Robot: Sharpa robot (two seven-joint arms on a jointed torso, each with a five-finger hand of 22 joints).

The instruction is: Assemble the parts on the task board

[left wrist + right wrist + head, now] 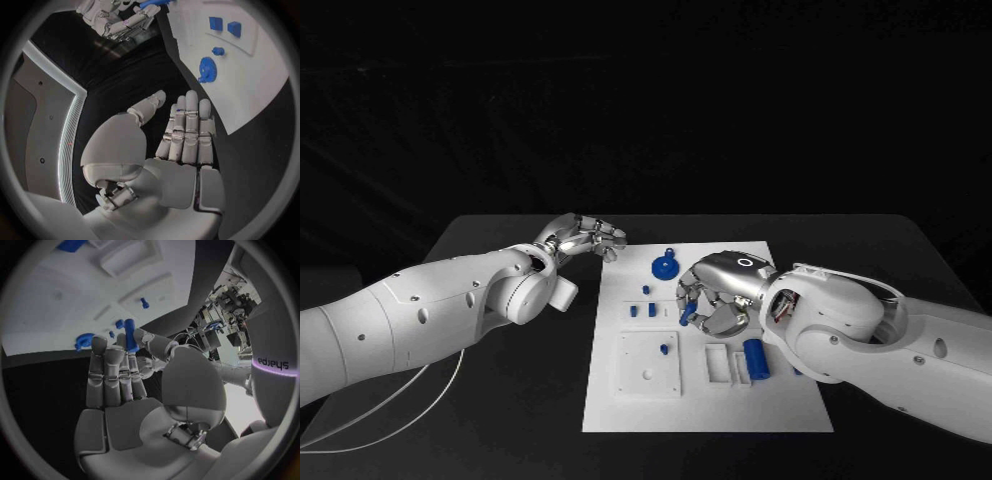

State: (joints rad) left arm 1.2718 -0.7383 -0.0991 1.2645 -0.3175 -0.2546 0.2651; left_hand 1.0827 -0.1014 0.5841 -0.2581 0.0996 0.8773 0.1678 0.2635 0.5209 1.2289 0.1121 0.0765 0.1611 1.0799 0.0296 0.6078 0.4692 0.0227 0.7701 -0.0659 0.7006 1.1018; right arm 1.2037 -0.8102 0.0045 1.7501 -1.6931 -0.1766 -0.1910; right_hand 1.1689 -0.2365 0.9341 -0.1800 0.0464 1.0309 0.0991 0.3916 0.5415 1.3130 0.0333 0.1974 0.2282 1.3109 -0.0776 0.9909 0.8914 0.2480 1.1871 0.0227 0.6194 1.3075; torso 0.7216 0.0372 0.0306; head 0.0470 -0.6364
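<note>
The white task board [711, 405] lies in the middle of the table. My right hand [718, 295] hovers over its centre and pinches a short blue rod [130, 335] between the thumb and fingers; the rod's end [689, 318] shows under the hand. My left hand [581, 238] is off the board's far left corner over the black table, its fingers [187, 130] partly curled and holding nothing. A round blue part [666, 267] lies near the board's far edge. Small blue parts [646, 310] sit just nearer, and a blue cylinder [754, 360] lies by the right arm.
A white block [651, 362] with holes stands on the board's near left, with narrow white slots [718, 362] beside it. A white cable [387, 410] runs under my left arm. Black table [516, 390] surrounds the board.
</note>
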